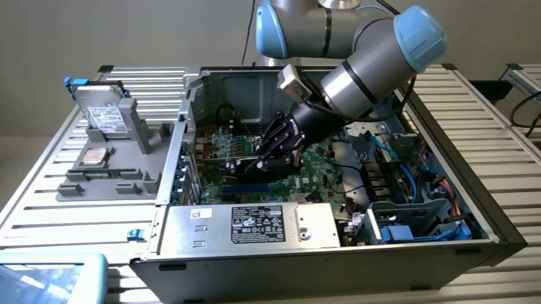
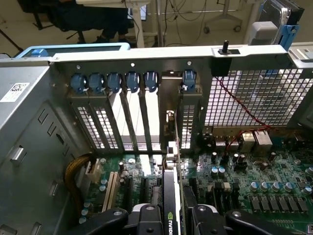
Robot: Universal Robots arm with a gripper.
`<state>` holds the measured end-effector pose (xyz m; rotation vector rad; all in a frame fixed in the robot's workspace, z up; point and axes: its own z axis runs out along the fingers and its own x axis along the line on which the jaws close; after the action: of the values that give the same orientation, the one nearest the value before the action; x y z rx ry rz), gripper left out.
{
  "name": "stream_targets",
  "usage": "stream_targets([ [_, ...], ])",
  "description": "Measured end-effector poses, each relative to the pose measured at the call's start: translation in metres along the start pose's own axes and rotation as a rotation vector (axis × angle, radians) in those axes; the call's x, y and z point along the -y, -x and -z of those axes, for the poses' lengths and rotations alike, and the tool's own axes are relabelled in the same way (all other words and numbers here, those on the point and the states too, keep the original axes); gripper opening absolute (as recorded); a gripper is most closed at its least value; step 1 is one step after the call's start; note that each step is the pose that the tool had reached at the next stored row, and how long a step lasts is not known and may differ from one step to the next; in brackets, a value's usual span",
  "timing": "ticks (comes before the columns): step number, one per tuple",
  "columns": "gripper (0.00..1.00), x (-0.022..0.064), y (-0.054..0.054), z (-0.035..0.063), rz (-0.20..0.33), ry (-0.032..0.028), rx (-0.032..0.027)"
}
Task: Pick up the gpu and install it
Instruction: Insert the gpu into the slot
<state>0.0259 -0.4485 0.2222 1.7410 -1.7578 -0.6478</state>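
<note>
The gpu (image 2: 169,196) stands edge-on over the green motherboard (image 2: 274,171) inside the open computer case. Its silver bracket (image 2: 169,149) reaches the rear slot opening beside the blue clips. My gripper (image 2: 171,218) is shut on the card, with a black finger (image 2: 146,218) on each side of it. In the exterior view, the gripper (image 1: 268,161) reaches down into the middle of the case, and the dark gpu (image 1: 243,166) sits under it just above the motherboard (image 1: 317,161).
Slot covers with blue clips (image 2: 112,81) line the case's rear wall. The power supply (image 1: 253,225) fills the near side, with a drive cage and blue cables (image 1: 414,221) at the exterior view's right. A grey tray (image 1: 110,171) with a hard drive (image 1: 106,120) stands outside. A person (image 2: 88,19) sits beyond the case.
</note>
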Motion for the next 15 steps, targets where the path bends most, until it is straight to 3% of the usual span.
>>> stream_targets([
  [15, 0.28, 0.0019, 0.0005, -0.0025, 0.004, 0.0053, 0.0037],
])
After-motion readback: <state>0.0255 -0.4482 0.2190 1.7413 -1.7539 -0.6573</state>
